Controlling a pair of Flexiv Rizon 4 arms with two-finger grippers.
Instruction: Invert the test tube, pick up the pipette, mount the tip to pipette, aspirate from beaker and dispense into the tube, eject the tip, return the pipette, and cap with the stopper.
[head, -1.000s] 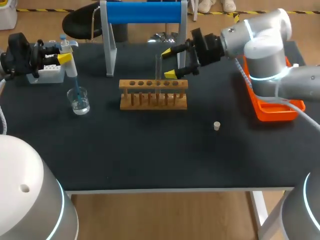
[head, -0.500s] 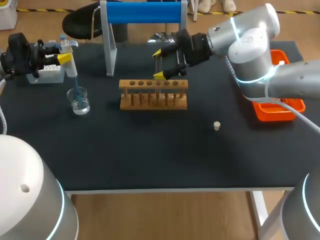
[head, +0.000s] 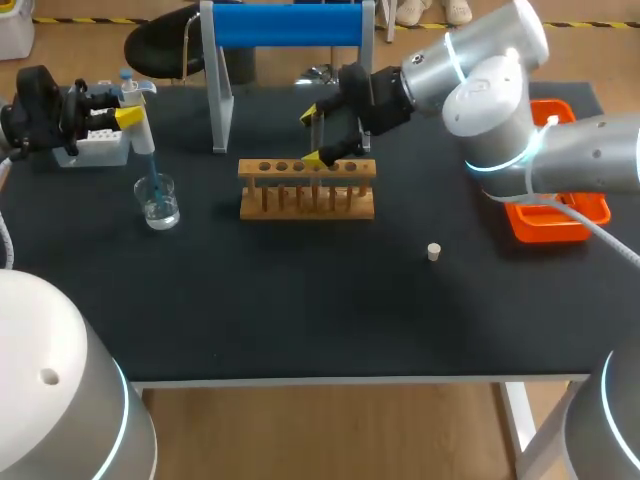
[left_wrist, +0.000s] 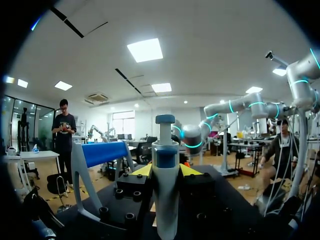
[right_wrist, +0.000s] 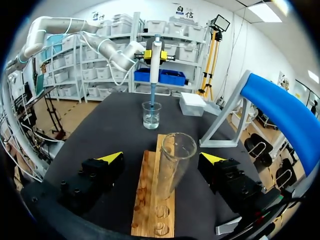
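The matte black bench (head: 300, 300) carries the slotted wooden rack (head: 307, 188). Over the rack, my right end effector (head: 316, 134) is spread wide either side of the clear glass test tube (right_wrist: 170, 165), which stands upright in the rack, long axis vertical, touching neither finger. Left of the rack, my left end effector (head: 128, 114) clamps the white pipette (head: 137, 120), tip down in the beaker (head: 158, 203). The pale stopper (head: 434, 251) lies right of the rack.

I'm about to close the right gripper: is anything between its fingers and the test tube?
Nothing visible. The test tube stands upright in the wooden rack, between the open fingers of the right gripper, with a clear gap on each side.
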